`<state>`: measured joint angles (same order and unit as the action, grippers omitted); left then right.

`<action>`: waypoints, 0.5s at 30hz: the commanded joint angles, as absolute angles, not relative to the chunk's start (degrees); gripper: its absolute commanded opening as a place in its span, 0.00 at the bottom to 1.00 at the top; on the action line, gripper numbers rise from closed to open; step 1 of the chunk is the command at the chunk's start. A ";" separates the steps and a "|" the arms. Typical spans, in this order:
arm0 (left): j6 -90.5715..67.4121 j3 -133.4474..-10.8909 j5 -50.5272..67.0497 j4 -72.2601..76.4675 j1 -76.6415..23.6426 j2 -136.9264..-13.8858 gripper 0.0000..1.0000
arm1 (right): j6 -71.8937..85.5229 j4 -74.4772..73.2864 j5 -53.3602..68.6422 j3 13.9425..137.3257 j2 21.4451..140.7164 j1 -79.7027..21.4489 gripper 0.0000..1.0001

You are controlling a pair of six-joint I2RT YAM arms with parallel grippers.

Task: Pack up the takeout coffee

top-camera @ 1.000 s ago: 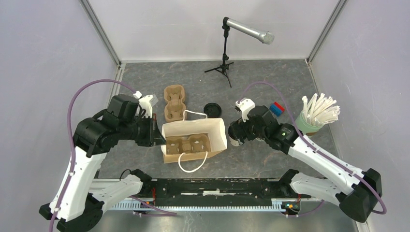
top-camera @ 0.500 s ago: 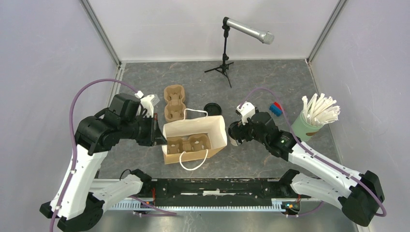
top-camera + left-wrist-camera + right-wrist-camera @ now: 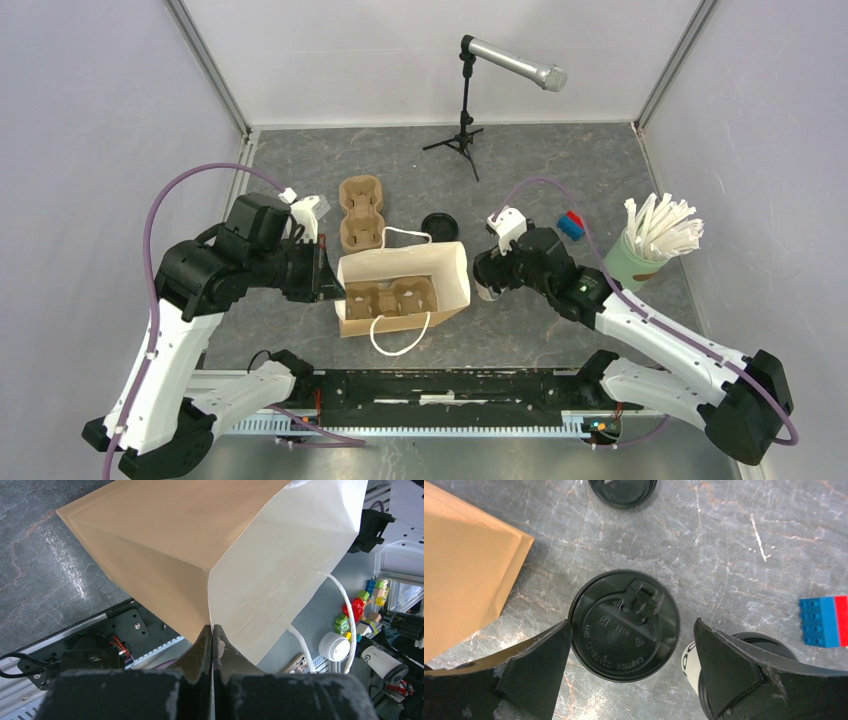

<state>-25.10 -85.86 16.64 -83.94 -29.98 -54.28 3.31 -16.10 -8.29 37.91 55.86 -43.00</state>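
Brown paper bag (image 3: 445, 270) (image 3: 165, 540) is standing open nearest the arm bases, and your left gripper (image 3: 330, 283) (image 3: 212, 635) is clamping the bag's left corner edge, jaws pressed flat on the paper. A cardboard carrier (image 3: 390, 298) is sitting inside the bag. Just right of the bag, your right gripper (image 3: 487, 280) (image 3: 631, 630) is hovering with its jaws spread wide, flanking the black lid of a coffee cup (image 3: 624, 625) and gripping nothing. That cup is standing upright on the table (image 3: 560, 170). A second cup (image 3: 691, 662) is standing just beside it, partly hidden behind the right finger. Farther back, a loose black lid (image 3: 438, 224) (image 3: 624, 490) is lying flat, and a second carrier (image 3: 361, 212) is lying beyond the bag. A blue-and-red block (image 3: 572, 224) and a green cup of straws (image 3: 630, 258) are sitting to the right. A microphone (image 3: 515, 63) is standing at the far wall.
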 commanded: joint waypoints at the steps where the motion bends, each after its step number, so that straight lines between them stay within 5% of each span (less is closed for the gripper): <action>1: -24.35 -87.30 17.75 -83.12 -29.71 -54.32 0.02 | 3.30 -19.54 -10.49 45.18 57.16 -42.80 0.98; 15: -24.60 -88.17 18.10 -83.14 -29.71 -54.93 0.02 | 4.57 -23.81 -8.59 48.50 63.87 -42.27 0.98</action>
<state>-25.10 -85.89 16.64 -83.94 -29.98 -54.81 4.23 -21.56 -8.64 45.01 62.76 -42.68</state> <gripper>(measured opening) 0.033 0.979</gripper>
